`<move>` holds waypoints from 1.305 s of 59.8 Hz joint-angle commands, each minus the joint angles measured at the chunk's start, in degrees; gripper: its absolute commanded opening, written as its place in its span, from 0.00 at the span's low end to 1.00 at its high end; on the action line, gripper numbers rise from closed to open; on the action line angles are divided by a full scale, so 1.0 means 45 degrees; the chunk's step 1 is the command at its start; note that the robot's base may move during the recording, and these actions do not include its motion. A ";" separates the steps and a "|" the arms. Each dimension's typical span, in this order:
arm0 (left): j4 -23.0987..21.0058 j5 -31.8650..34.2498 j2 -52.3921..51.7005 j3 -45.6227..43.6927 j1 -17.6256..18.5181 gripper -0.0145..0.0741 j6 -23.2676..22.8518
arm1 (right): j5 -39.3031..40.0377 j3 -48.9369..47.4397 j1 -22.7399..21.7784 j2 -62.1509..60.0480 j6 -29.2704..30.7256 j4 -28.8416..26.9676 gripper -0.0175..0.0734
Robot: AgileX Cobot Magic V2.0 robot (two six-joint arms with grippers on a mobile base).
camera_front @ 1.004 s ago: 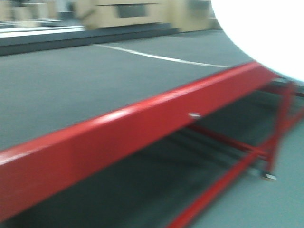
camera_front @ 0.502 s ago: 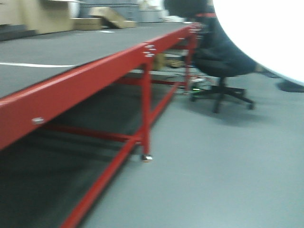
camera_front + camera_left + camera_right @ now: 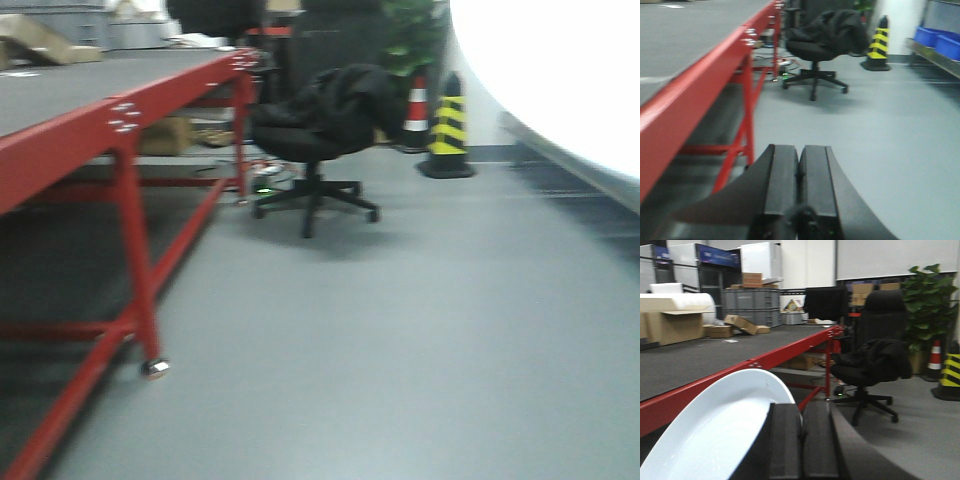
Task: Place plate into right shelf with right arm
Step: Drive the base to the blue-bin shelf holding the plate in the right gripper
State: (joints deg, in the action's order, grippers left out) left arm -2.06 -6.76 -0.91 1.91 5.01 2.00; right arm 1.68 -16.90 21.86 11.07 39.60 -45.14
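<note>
Now the right gripper [image 3: 801, 407] is held level, with its black jaws pointing straight ahead beside the long red-framed worktop with a dark grey top [image 3: 715, 357]. We see the two jaws drawn close, pinching the rim of the round, shallow white plate [image 3: 725, 432], which runs into the thin seam between them. So the plate is in the air, carried by the right arm. The shiny grey steel rack shelf [image 3: 942, 62] shows at the right edge of the front view, below the plate, and at the far right of the left wrist view, with blue plastic bins [image 3: 935, 37] on it.

The plate slopes from the jaws down to the lower left and out of the picture, and its hollow face is turned toward the wrist camera. Being round, it shows no long axis.

The left gripper [image 3: 800, 150] also points forward and level, low beside the red frame and above the plain grey floor [image 3: 880, 130]. Its jaws are pressed together with nothing between them.

Compared with half a second ago, the front view has turned to the right. The red leg went from the middle to the left, the black office chair with a dark jacket on it [image 3: 315, 120] came from the right to the centre, and a yellow-and-black striped cone [image 3: 448, 125] has appeared. The white, washed-out shape of the plate keeps the upper right corner.
</note>
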 commanded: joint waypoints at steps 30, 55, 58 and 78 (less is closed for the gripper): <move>-0.0073 0.1108 -0.0083 0.0103 0.0060 0.11 -0.0042 | 0.0968 -0.0433 -0.0059 0.0138 0.0026 -0.0094 0.25; -0.0073 0.1108 -0.0083 0.0103 0.0060 0.11 -0.0042 | 0.0968 -0.0433 -0.0059 0.0138 0.0026 -0.0094 0.25; -0.0073 0.1108 -0.0083 0.0103 0.0060 0.11 -0.0042 | 0.0968 -0.0433 -0.0059 0.0138 0.0026 -0.0094 0.25; -0.0073 0.1108 -0.0083 0.0103 0.0060 0.11 -0.0042 | 0.0968 -0.0433 -0.0059 0.0138 0.0026 -0.0094 0.25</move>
State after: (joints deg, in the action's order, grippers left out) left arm -2.06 -6.76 -0.91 1.91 5.01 2.00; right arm 1.68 -16.90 21.86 11.07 39.60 -45.14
